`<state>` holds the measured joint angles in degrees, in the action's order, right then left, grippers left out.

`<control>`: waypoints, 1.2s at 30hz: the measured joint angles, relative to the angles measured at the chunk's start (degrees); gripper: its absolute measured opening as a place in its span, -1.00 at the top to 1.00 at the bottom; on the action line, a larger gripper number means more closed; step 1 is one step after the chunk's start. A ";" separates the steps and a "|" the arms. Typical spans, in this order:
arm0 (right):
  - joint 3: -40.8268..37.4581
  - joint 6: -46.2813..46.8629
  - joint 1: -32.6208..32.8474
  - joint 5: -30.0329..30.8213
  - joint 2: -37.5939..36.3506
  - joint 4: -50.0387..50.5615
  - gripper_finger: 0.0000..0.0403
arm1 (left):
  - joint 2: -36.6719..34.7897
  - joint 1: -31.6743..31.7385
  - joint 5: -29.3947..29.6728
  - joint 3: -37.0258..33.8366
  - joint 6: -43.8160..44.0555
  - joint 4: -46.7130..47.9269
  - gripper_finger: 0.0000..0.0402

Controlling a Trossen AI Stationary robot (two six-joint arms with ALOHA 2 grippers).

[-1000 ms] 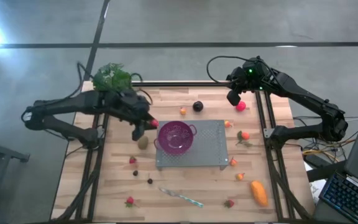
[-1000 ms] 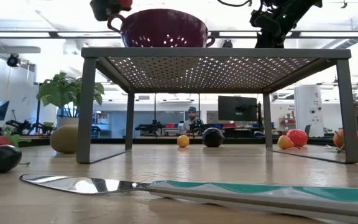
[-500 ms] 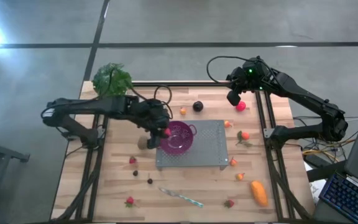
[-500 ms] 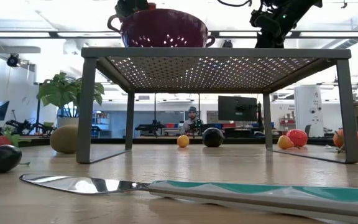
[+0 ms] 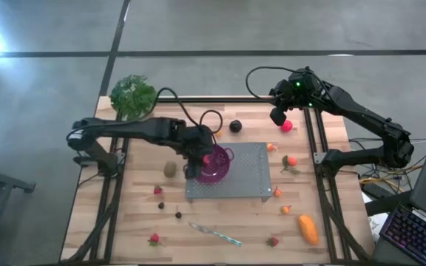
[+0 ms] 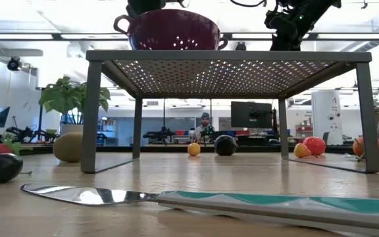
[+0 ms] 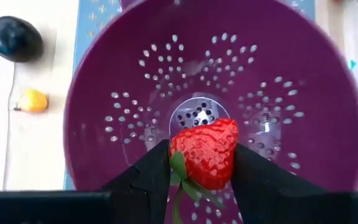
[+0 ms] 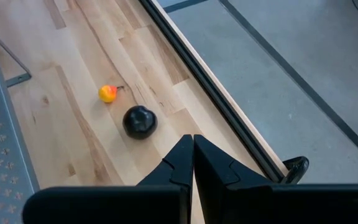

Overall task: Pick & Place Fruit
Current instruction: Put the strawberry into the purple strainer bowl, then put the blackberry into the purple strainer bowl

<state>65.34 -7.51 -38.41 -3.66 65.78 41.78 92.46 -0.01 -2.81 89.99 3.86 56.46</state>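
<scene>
Above the purple colander (image 7: 104, 124), the left gripper (image 7: 202, 163) pinches a strawberry (image 7: 204, 153) between its fingers

Beneath the left gripper (image 7: 202, 163), the strawberry's (image 7: 204, 153) stem runs out of frame, and its fingers hide part of the purple bowl's (image 7: 104, 112) floor. In the low view that gripper is cut off above the bowl. Distant people (image 6: 204, 125) behind the table are too small to make out.
</scene>
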 joint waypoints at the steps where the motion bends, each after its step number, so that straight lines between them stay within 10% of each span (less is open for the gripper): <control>1: 0.00 0.00 0.00 0.01 0.00 0.00 0.96 | 0.38 0.00 0.00 0.06 -0.25 0.14 0.26; 36: 0.00 -0.22 0.00 0.02 0.00 -0.04 0.96 | 1.45 0.01 -0.19 5.65 -2.50 4.00 -0.12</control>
<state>65.34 -7.73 -38.41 -3.64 65.78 41.74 93.91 0.00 -3.01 95.65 1.36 60.46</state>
